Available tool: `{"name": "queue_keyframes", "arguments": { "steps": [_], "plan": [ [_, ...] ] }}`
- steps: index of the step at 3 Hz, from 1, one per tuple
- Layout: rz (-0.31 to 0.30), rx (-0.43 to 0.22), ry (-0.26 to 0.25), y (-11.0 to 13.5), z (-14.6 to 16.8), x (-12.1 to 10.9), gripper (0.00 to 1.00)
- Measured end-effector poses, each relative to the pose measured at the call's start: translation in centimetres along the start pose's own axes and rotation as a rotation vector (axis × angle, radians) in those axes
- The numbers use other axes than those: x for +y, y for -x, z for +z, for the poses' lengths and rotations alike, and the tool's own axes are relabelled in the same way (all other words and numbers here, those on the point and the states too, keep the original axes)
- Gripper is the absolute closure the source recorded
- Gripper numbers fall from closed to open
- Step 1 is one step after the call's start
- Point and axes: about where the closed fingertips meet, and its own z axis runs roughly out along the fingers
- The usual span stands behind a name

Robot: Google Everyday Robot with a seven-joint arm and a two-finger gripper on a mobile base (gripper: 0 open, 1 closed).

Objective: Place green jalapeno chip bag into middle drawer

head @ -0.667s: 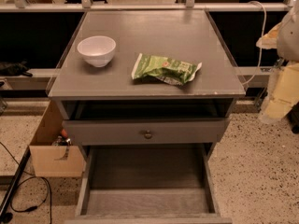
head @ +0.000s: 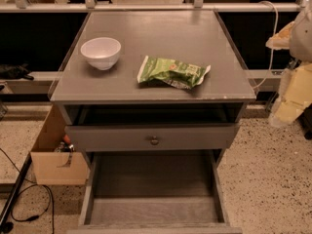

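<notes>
1. The green jalapeno chip bag lay flat on the grey cabinet top, right of centre in the frame and near the front edge of that surface. We noted a crinkled green face with white edges.

2. A white bowl stood upright on the same surface, to the left of the bag and apart from it.

3. Below the cabinet top we recorded a grey drawer front with a small round brass knob at its centre. A dark gap showed above this front.

4. Beneath that front, the middle drawer stood pulled out toward the bottom edge of the frame. We saw its wood-grain floor and its thin side walls. The bag was not in this drawer; it was on the cabinet top above.

5. The gripper hung at the right edge of the frame at mid-height, beside the right side of the cabinet, apart from it and well apart from the bag. It was parted.

6. At lower left, a cardboard box sat on the speckled floor beside the cabinet. Dark cables ran across the floor near the box.
</notes>
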Motion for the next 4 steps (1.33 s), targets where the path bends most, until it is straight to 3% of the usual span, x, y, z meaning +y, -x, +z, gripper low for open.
{"name": "queue_keyframes", "arguments": {
  "steps": [1, 2, 3, 4],
  "plan": [
    [0.045, -0.102, 0.029, -0.2, 0.6, -1.8, 0.0],
    [0.134, -0.29, 0.11, 3.0, 3.3, -4.5, 0.0],
    [0.228, -0.394, 0.166, 6.2, 6.3, -7.0, 0.0],
    [0.335, -0.431, 0.187, 11.7, 10.4, -10.5, 0.0]
  ]
}}
